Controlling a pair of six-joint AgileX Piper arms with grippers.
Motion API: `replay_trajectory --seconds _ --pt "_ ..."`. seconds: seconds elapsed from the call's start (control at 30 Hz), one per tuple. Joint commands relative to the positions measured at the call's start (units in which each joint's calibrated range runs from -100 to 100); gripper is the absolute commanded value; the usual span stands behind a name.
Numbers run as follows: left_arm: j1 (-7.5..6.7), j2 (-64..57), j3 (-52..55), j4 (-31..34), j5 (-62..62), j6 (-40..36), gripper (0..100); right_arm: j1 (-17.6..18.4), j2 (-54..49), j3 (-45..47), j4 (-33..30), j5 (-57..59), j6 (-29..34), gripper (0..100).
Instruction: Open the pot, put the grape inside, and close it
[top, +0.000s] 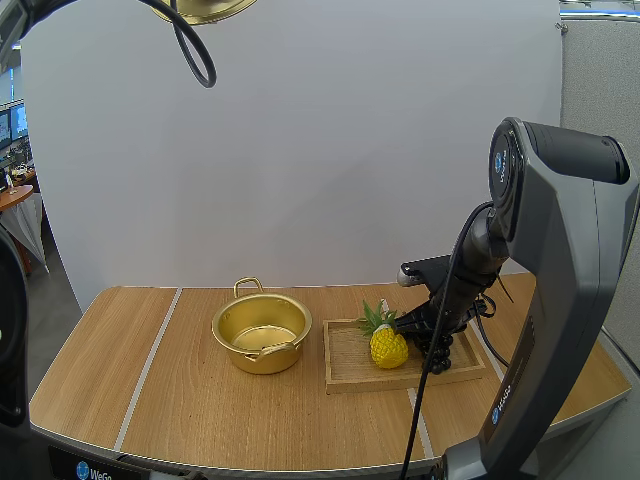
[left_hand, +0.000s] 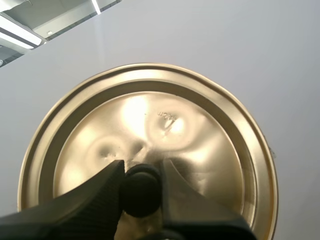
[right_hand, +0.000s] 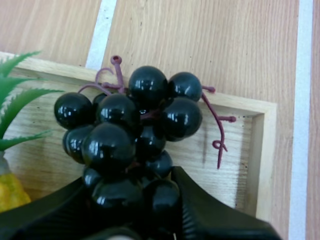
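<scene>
Grapes (right_hand: 130, 135), dark and shiny, lie in the wooden tray (right_hand: 250, 150) next to a toy pineapple (top: 388, 345), at the lower right of the high view. My right gripper (right_hand: 135, 200) pinches the bunch from both sides. My left gripper (left_hand: 141, 187) holds the gold lid (left_hand: 150, 115) by its black knob (left_hand: 141, 196), up at the top left. The open pot (top: 262, 335) sits left of the tray. A label (top: 97, 473) at the bottom left reads "WeGo".

lid (top: 225, 8) cut off by edge, grapes (right_hand: 130, 125) partly hidden
</scene>
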Motion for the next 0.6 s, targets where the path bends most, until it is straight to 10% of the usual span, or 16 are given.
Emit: replay_trajectory --seconds 0.0,0.57 --pt "-0.16 -0.5 -0.5 0.0 -2.0 -0.4 0 -0.1 -0.1 0.0 -0.4 1.6 -0.6 0" --pt "-0.16 -0.5 -0.5 0.0 -2.0 -0.4 0 -0.1 -15.6 -0.2 0.6 7.7 -0.4 0"
